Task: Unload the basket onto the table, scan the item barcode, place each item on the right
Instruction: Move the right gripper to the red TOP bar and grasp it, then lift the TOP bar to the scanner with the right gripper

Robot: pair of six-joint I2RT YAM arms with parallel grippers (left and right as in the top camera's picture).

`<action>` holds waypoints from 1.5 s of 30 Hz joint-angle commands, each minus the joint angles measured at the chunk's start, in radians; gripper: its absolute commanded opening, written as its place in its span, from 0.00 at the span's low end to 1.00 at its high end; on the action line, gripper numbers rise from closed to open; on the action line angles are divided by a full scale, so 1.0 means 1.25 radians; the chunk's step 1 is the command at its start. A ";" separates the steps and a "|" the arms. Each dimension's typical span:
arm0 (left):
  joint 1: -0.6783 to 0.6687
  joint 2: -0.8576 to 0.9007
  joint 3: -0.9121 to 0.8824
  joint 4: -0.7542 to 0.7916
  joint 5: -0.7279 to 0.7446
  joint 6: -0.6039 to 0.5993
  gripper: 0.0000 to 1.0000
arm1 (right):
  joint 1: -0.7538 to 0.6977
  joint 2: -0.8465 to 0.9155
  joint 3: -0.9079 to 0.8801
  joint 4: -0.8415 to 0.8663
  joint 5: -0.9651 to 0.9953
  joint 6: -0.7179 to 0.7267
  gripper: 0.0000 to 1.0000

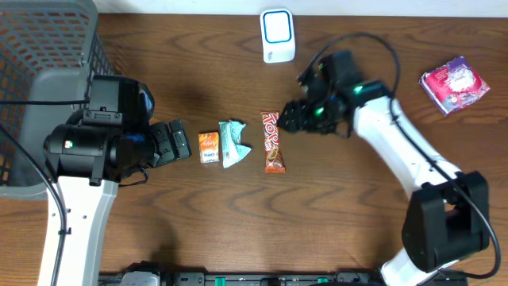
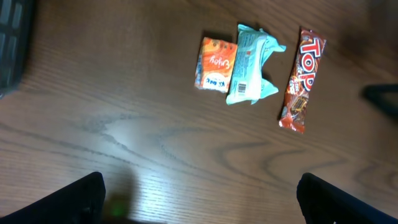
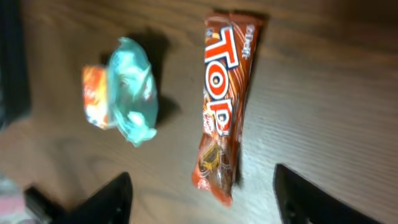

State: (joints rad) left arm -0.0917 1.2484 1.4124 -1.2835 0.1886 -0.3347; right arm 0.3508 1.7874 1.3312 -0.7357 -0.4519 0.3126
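Overhead view: a chocolate bar in a red-brown wrapper is lying flat near the middle of a wooden bench, at the right end of a row of 3 snacks. A teal packet is sitting just beside it, and an orange packet is touching the teal packet's other side. The bar's long axis is running from the near edge toward the far edge, tilting only slightly. A white scanner is standing at the far edge, well apart from the bar and roughly in line with its length.

The right claw is hovering just to the right of the bar's far end. Right wrist view: its 2 fingers are standing released and spread wide. The bar is showing in the gap between them, untouched, so they are lining up across its narrow width. The left claw is also standing released and holding nothing. It is facing the orange packet, with 2 packets between it and the bar.

The right arm is the nearer, so the bar is probably the item being reached for.
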 commanded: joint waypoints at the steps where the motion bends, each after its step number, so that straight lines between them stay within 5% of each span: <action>1: 0.003 0.000 0.000 -0.002 0.001 0.016 0.98 | 0.060 0.004 -0.083 0.092 0.093 0.092 0.64; 7: 0.003 0.000 0.000 -0.002 0.002 0.016 0.98 | 0.147 0.012 -0.157 0.201 0.222 0.157 0.60; 20: 0.003 0.000 0.000 -0.002 0.002 0.016 0.98 | 0.239 0.136 -0.159 0.221 0.424 0.205 0.55; 24: 0.003 0.000 0.000 -0.002 0.002 0.016 0.98 | 0.238 0.156 -0.159 0.225 0.423 0.205 0.15; 28: 0.003 0.000 0.000 -0.002 0.001 0.016 0.98 | 0.225 0.136 -0.107 0.217 0.423 0.199 0.01; 37: 0.003 0.000 0.000 -0.002 0.002 0.016 0.98 | 0.131 0.114 0.142 0.217 0.423 0.105 0.01; 45: 0.003 0.000 0.000 -0.002 0.001 0.016 0.98 | 0.047 0.146 0.164 0.438 0.374 0.105 0.01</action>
State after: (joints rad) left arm -0.0917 1.2484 1.4124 -1.2827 0.1886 -0.3347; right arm 0.4339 1.9408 1.5280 -0.2489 0.0555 0.4625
